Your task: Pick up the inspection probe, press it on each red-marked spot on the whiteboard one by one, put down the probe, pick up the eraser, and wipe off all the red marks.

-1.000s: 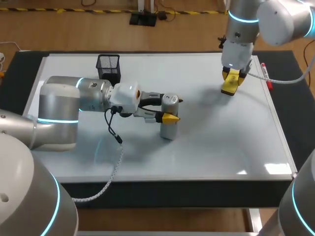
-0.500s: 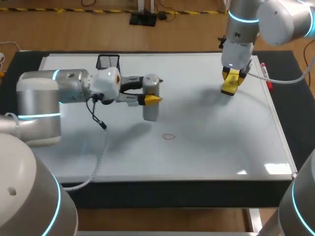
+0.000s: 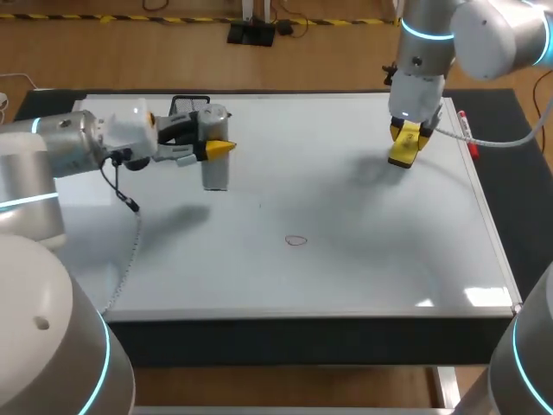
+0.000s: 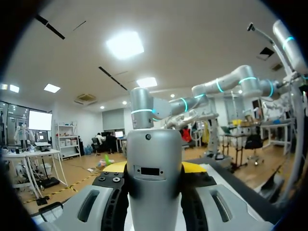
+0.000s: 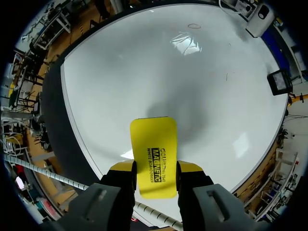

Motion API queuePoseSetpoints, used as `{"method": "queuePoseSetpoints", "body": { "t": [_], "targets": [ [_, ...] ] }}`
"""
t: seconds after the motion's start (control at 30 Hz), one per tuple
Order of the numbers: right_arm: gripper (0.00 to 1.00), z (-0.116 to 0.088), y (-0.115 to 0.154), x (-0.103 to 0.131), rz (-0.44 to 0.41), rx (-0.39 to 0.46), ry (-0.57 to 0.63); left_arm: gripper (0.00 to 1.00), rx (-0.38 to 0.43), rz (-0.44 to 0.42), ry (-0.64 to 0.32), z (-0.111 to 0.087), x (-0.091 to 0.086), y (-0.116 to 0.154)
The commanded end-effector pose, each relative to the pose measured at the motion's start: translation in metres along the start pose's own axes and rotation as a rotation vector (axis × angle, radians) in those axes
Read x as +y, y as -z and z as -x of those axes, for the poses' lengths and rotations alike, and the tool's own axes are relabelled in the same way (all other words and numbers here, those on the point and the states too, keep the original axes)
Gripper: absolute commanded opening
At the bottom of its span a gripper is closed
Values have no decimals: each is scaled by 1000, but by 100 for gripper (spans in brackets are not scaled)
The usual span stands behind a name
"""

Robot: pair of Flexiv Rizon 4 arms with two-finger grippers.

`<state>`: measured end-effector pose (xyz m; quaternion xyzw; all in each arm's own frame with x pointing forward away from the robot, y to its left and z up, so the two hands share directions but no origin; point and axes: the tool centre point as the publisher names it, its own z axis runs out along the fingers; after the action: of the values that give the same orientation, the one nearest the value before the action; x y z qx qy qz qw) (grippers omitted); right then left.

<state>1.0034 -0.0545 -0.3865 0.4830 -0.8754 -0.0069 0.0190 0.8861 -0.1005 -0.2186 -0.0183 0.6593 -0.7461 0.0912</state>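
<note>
Left gripper [image 3: 211, 138] clamps the grey inspection probe [image 3: 215, 173] from both sides, holding it upright at the whiteboard's [image 3: 389, 259] ten o'clock — just beside the black mesh cup [image 3: 183, 105]. Right gripper [image 3: 407, 132] pinches the yellow eraser [image 3: 403, 154] between its fingers at two o'clock. One red mark [image 3: 296, 240] sits toward six.

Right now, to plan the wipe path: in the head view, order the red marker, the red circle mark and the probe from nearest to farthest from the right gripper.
1. red marker: just right of the right gripper, beside the whiteboard's edge.
2. red circle mark: mid-board, toward the front.
3. probe: far left, in the left gripper.
</note>
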Motion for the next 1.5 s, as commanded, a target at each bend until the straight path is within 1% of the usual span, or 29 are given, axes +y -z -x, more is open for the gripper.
{"method": "queuePoseSetpoints", "body": {
  "t": [0.03,0.37,0.73,0.8,1.33,1.5],
  "targets": [
    [0,0,1,-1,0,3,2,0,-48,-3,7,-2,-4,19],
    [0,0,1,-1,0,3,2,0,-125,-22,29,3,7,50],
    [0,0,1,-1,0,3,2,0,-169,-28,21,2,4,69],
    [0,0,1,-1,0,3,2,0,-169,-31,16,1,2,70],
    [0,0,1,-1,0,3,2,0,-169,-31,16,1,2,70],
    [0,6,2,22,-33,42,52,0,-169,-31,16,1,2,70]
  ]
}}
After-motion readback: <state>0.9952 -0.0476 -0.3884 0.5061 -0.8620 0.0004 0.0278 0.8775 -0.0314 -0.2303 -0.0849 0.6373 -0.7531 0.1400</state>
